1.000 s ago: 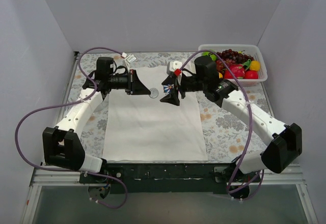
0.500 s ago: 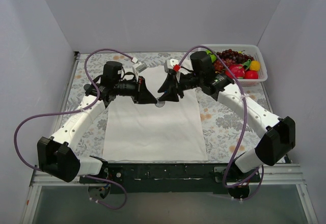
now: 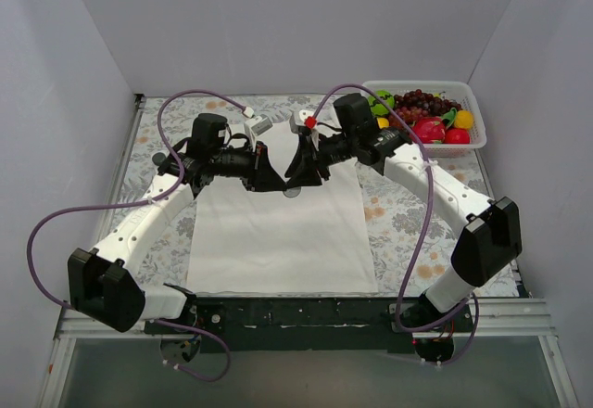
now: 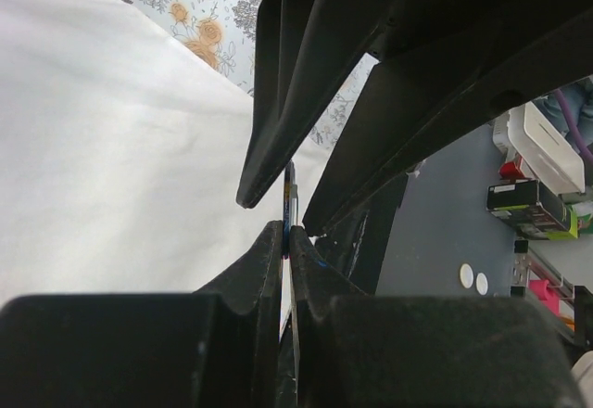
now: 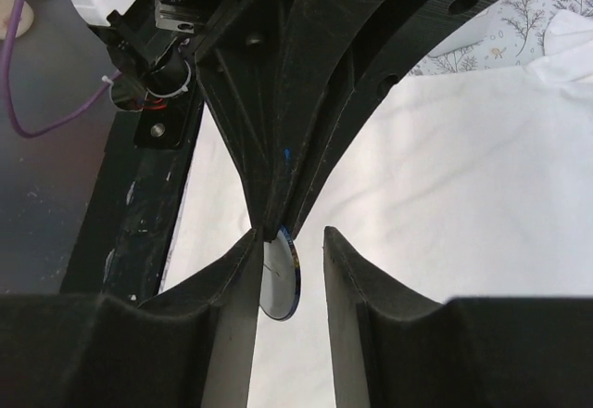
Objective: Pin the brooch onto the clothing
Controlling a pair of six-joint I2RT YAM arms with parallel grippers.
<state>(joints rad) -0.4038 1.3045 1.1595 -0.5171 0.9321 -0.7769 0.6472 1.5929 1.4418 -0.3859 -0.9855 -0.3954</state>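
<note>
Where the brooch sits: the brooch (image 5: 281, 283) stands on edge at the tips of the left gripper (image 4: 287, 232), over the upper middle of the clothing (image 3: 278, 232). It does not touch the cloth.
Left fingers: pressed together on the disc, which the left wrist view shows edge-on as a thin sliver.
Right fingers: apart, one on each side of the disc. The right gripper (image 5: 289, 234) straddles it without clamping.
Key relation: from your right fingers the brooch lies dead ahead, inside the gap and just beside one finger rather than centred. Its flat faces look roughly toward the two right pads, and its plane runs in line with the left fingers.
Nearer arm: both grippers meet tip to tip over the shirt, but only the left one has the disc.
Counts: one brooch, one shirt, two arms, one fruit basket (image 3: 417, 83) at the far right corner of the table (image 3: 408, 223).
Step in hand: this looks like a handover or a two-handed fastening, with pinning not yet done.
Next move: it probably calls for you to centre the right fingers on the disc before closing them.
Risk: closing off-centre could tip the disc out of the left pinch.
</note>
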